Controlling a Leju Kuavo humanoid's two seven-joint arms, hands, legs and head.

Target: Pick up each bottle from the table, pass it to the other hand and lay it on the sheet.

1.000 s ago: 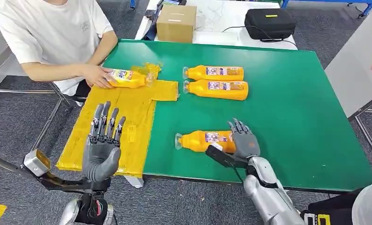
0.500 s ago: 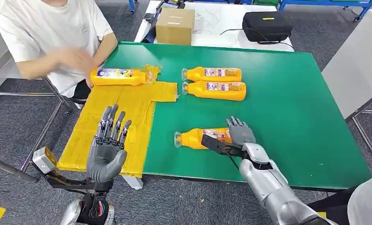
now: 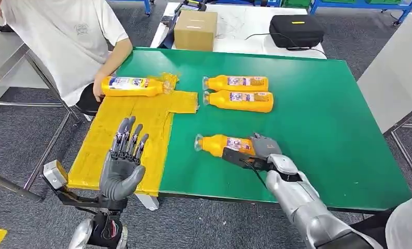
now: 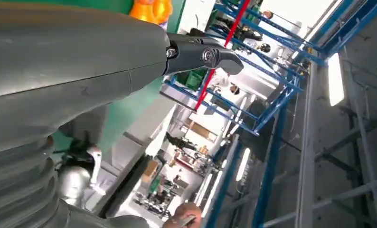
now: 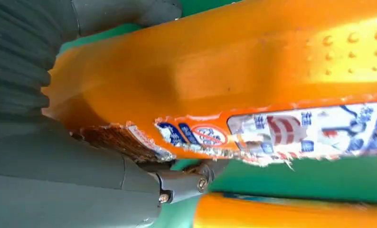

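An orange bottle (image 3: 219, 144) lies on its side near the front of the green table (image 3: 323, 129), and my right hand (image 3: 261, 150) grips its base end. Up close, the right wrist view has the same bottle (image 5: 253, 71) pressed against my palm, with the thumb (image 5: 82, 180) along its near side. My left hand (image 3: 122, 166) is open, palm up, fingers spread, over the front edge of the yellow sheet (image 3: 141, 124). One bottle (image 3: 128, 86) lies at the sheet's far end. Two more bottles (image 3: 237, 83) (image 3: 240, 100) lie side by side mid-table.
A person in a white shirt sits at the table's far left corner, a hand (image 3: 96, 91) by the bottle on the sheet. A cardboard box (image 3: 195, 28) and a black case (image 3: 296, 28) stand on the white table behind. The green table's right half is bare.
The person put the bottle down on the sheet and drew the hand back. My right hand closed its fingers around the front bottle. My left hand stayed open.
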